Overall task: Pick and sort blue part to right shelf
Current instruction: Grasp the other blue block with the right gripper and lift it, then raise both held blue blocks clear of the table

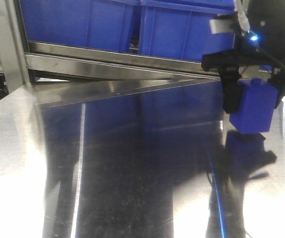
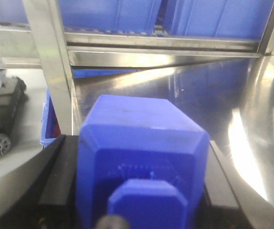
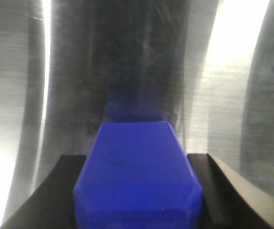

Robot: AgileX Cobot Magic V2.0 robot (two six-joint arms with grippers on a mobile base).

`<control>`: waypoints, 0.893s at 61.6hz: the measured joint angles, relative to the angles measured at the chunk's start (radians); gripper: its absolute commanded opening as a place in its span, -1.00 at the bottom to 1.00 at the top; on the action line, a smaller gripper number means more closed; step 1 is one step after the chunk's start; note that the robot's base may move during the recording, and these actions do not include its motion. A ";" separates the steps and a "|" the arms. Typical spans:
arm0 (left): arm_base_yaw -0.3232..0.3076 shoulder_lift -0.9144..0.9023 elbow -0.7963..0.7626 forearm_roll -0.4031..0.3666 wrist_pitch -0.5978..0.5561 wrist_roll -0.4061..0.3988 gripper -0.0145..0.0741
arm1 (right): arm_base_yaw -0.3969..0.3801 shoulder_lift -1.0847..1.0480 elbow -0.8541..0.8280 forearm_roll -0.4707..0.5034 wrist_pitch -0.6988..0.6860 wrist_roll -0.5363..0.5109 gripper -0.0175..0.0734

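In the front view my right gripper (image 1: 255, 99) points down at the far right and is shut on a blue blocky part (image 1: 251, 113), held just above the shiny steel table (image 1: 132, 163). The right wrist view shows that blue part (image 3: 137, 167) between the black fingers (image 3: 55, 195) over the steel surface. My left gripper (image 2: 139, 186) is out of the front view. In its wrist view it is shut on another blue part (image 2: 141, 138) with a stepped end, facing the shelf rail (image 2: 165, 55).
A steel shelf rail (image 1: 112, 57) carries large blue bins (image 1: 182, 29) behind the table. An upright steel post (image 1: 8, 44) stands at the back left, also in the left wrist view (image 2: 51, 71). A blue bin (image 2: 48, 129) and a black wheeled device (image 2: 1, 119) sit beyond it.
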 measured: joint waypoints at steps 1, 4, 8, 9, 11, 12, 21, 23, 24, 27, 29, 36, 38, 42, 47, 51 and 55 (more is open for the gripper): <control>0.000 -0.013 0.009 0.002 0.000 0.000 0.13 | 0.004 -0.011 0.000 -0.004 0.000 0.000 0.02; 0.000 -0.057 0.037 0.002 0.000 0.000 0.13 | 0.015 -0.035 0.000 -0.016 0.000 0.000 0.02; 0.000 -0.103 0.064 0.002 0.000 0.000 0.13 | 0.034 -0.077 0.000 -0.034 0.000 0.000 0.02; 0.000 -0.114 0.070 0.002 0.000 0.000 0.13 | 0.038 -0.087 0.003 -0.039 0.000 0.000 0.02; 0.000 -0.141 0.082 0.004 0.000 0.000 0.13 | 0.051 -0.114 0.012 -0.054 -0.009 0.000 0.02; 0.000 -0.150 0.085 0.006 0.000 0.000 0.13 | 0.057 -0.126 0.017 -0.061 -0.013 0.000 0.02; 0.000 -0.225 0.103 0.033 -0.002 0.000 0.13 | 0.115 -0.289 0.129 -0.116 -0.085 0.000 0.02; 0.000 -0.231 0.103 0.034 -0.002 0.000 0.13 | 0.126 -0.324 0.167 -0.118 -0.105 0.000 0.02; 0.000 -0.234 0.103 0.034 -0.002 0.000 0.13 | 0.130 -0.342 0.183 -0.120 -0.116 0.000 0.02; 0.000 -0.236 0.105 0.036 -0.004 0.000 0.13 | 0.138 -0.408 0.235 -0.124 -0.150 0.000 0.02; 0.000 -0.238 0.105 0.036 -0.004 0.000 0.13 | 0.145 -0.447 0.271 -0.124 -0.179 0.000 0.02; 0.000 -0.238 0.107 0.037 -0.006 0.000 0.13 | 0.154 -0.615 0.423 -0.130 -0.263 0.000 0.02; 0.000 -0.238 0.107 0.038 -0.007 0.000 0.13 | 0.154 -0.658 0.462 -0.130 -0.290 0.000 0.02; 0.000 -0.238 0.107 0.038 -0.015 0.000 0.13 | 0.156 -0.771 0.557 -0.132 -0.336 0.000 0.02; 0.000 -0.238 0.107 0.038 -0.018 0.000 0.13 | 0.156 -0.897 0.664 -0.138 -0.377 0.000 0.02; 0.000 -0.238 0.107 0.038 -0.019 0.000 0.13 | 0.156 -1.008 0.735 -0.138 -0.404 0.000 0.02; 0.000 -0.238 0.107 0.038 -0.019 0.000 0.13 | 0.156 -1.096 0.796 -0.138 -0.418 0.000 0.02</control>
